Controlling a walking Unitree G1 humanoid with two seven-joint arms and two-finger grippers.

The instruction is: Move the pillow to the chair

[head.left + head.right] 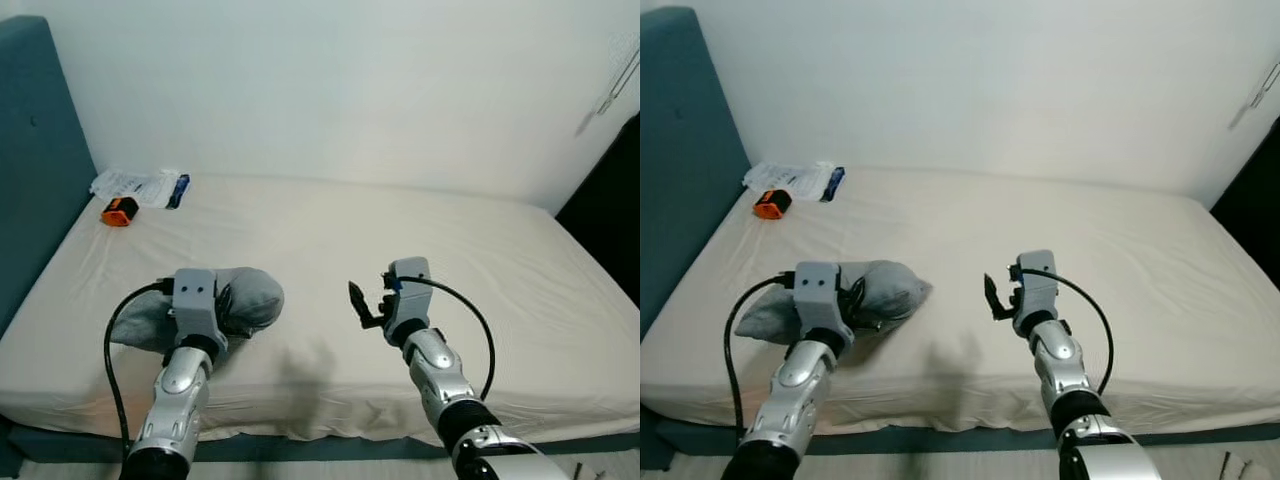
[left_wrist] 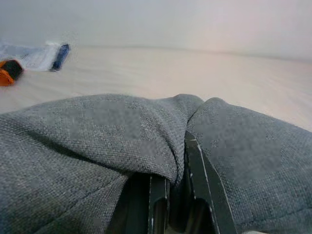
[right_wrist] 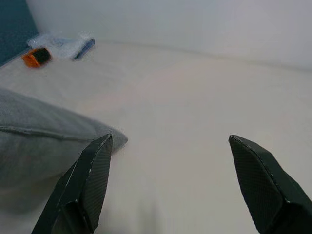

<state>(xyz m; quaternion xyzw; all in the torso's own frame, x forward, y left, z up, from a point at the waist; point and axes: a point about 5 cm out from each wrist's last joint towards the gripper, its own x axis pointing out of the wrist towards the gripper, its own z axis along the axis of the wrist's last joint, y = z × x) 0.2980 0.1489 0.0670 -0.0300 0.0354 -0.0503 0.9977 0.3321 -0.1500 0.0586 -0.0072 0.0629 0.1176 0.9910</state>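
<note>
A grey fabric pillow [image 1: 255, 295] is held up over the front left edge of the cream bed [image 1: 420, 230]. My left gripper [image 1: 226, 306] is shut on a fold of the pillow; in the left wrist view its black fingers [image 2: 199, 171] pinch the grey cloth [image 2: 97, 131] between them. My right gripper [image 1: 368, 303] hovers high above the mattress to the right of the pillow. It is open, with nothing between its fingertips [image 3: 100, 156], and the pillow's corner [image 3: 34, 141] lies off to one side.
A teal headboard [image 1: 30, 150] rises at the left of the bed. An orange object [image 1: 119, 211] and a plastic packet [image 1: 140, 185] lie at the back left corner. A white wall [image 1: 350, 90] runs behind, and a dark area [image 1: 615, 210] borders the right.
</note>
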